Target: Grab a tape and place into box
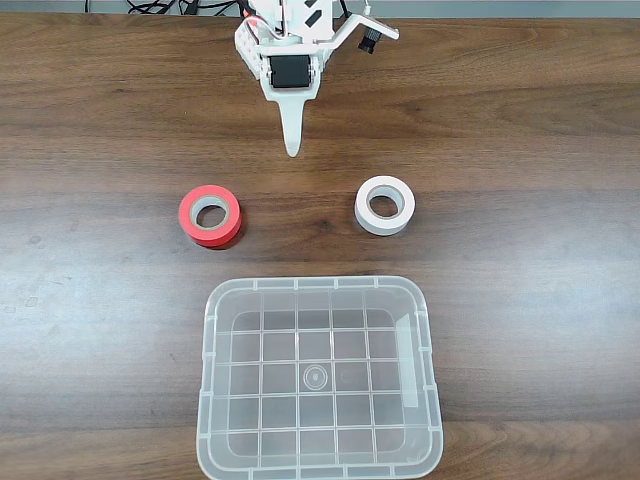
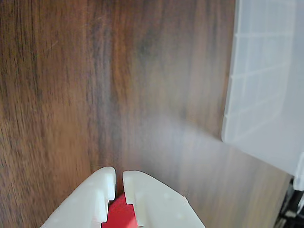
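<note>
A dark wooden table (image 1: 520,120) spans the fixed view, its grain running side to side, and the same brown surface fills most of the wrist view. The biggest thing on it is the box (image 1: 318,378), a clear plastic bin with rounded corners and a grid-patterned bottom, sitting at the lower centre of the fixed view with nothing inside; in the wrist view its pale translucent wall (image 2: 266,85) runs down the right side. Next in size is the white arm (image 1: 295,45) at the top centre of the fixed view, with a black motor block set into its wrist. Its gripper (image 1: 292,145) points down the picture toward the box and hangs over bare wood, well apart from both rolls. In the wrist view the two white fingers (image 2: 147,199) come up from the bottom edge with only a thin slit between their tips, so the claw is closed and clamps nothing. A red patch shows in the gap behind the tips. The red-orange roll (image 1: 210,215) with a grey core lies flat to the left of centre. The tape (image 1: 385,205), a white ring, lies flat to the right of centre, between arm and box, outside the bin.
</note>
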